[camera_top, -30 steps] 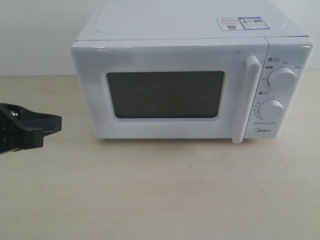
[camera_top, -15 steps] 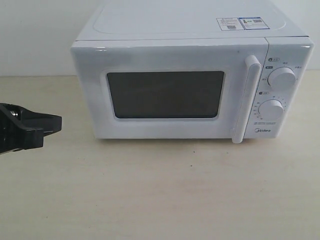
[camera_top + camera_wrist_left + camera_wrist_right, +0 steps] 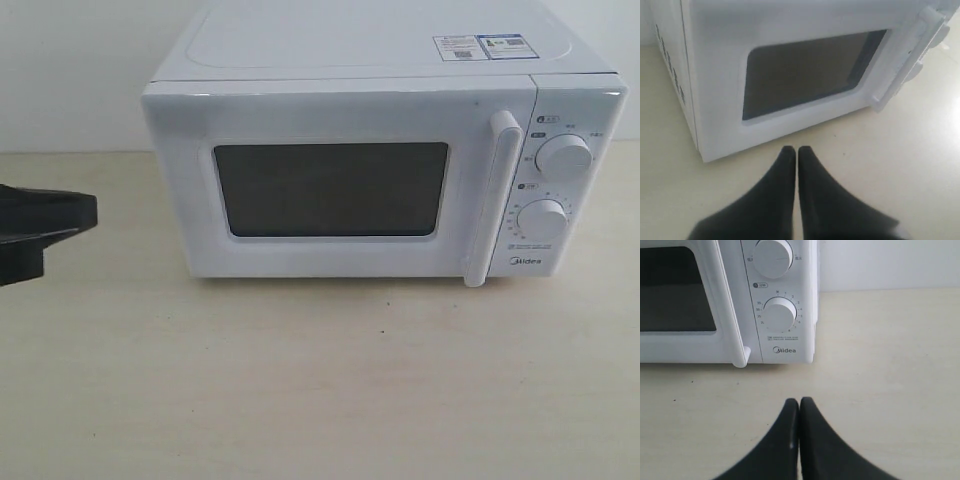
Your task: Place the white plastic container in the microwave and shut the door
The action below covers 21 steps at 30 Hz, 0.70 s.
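1. The left pincer [image 3: 791,150] has its two black fingers pressed together with nothing between them. The right pincer [image 3: 799,401] is likewise closed and empty.
2. The white plastic container shows in none of the views. It is not on the visible part of the pale tabletop [image 3: 320,380], and nothing can be made out behind the dark window [image 3: 331,189].
3. The microwave [image 3: 380,60] stands ahead of both pincers with its door [image 3: 190,180] fully shut.
4. The relation that matters is the white bar handle [image 3: 493,200]. Its long axis runs upright, at the end of the door next to the dial panel.
5. Its foot lies ahead of the right pincer and a little to one side. The left pincer faces the door's far, hinge-side corner and sits well apart from the casing.
6. My judgement is that the right arm is nearer the handle. If the door must be opened, the move turns on closing across that upright bar.
7. "Midea" [image 3: 784,350] is printed below the lower dial [image 3: 780,314].
8. Small numerals ring that dial; 35, 30 and 25 seem legible.
9. The captions beside the upper dial [image 3: 563,157] are too small to read, as are the two stickers [image 3: 483,46] on the top.
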### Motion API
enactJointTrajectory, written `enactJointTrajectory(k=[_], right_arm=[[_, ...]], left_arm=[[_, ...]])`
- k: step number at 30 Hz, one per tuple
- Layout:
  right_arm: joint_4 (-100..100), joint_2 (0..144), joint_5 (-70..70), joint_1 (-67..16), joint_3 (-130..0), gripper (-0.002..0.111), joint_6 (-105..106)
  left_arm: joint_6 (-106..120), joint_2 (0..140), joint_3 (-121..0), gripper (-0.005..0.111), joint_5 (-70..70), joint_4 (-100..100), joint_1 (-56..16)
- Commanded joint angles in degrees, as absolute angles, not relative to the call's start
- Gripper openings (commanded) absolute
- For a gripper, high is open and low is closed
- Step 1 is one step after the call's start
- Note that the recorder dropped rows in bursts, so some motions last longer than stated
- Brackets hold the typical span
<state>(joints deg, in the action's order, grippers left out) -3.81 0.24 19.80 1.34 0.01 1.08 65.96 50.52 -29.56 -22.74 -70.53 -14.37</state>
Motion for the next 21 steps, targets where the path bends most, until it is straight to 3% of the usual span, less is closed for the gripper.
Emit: enactJointTrajectory(k=[1,12,21], right_arm=[[-3.8,0.0,19.6,1.8,0.0,0.000,1.2],[-3.8,0.0,19.6,1.8,0.0,0.000,1.2],[-3.8,0.0,19.1,1.8,0.0,0.000,1.2]], left_arm=[[71.7,41.2,-28.6,0.004,-15.6,-71.0,-14.4],[71.2,0.1,-13.7,0.004,-1.5,-78.8,-5.6],[50.7,4.2,-11.7,0.004,1.1,-87.4,-5.6]])
